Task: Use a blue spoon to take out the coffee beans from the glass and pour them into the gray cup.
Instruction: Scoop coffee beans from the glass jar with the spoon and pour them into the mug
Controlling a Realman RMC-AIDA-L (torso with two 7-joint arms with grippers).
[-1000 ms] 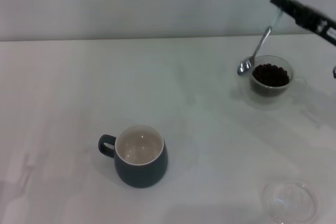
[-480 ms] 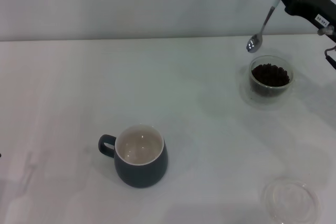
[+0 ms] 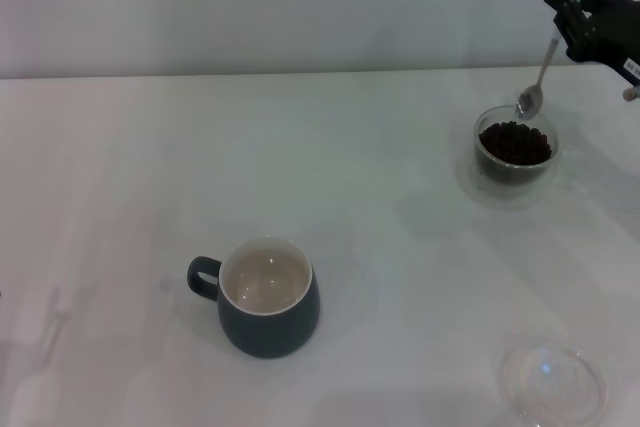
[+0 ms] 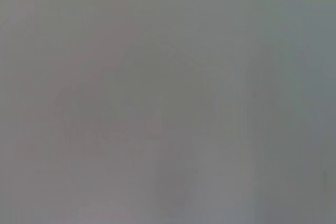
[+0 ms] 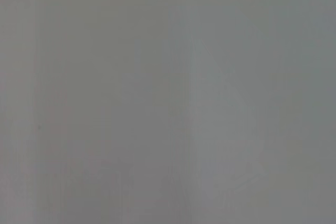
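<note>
In the head view my right gripper [image 3: 572,9] is at the far right, above the table's back edge, shut on the pale handle of the blue spoon [image 3: 538,80]. The spoon hangs down, its metal bowl just above the far rim of the glass [image 3: 515,146]. The glass holds a heap of dark coffee beans [image 3: 515,141]. The gray cup [image 3: 264,298] stands at the front centre-left, handle to the left, its cream inside bare. My left gripper is out of view. Both wrist views show only plain grey.
A flat clear glass saucer [image 3: 553,384] lies at the front right corner of the white table [image 3: 400,247]. A pale wall runs behind the table's back edge.
My right gripper has lifted the spoon from beside the glass's left side, swung it up and to the right, and lowered its bowl to just over the glass's far rim.
</note>
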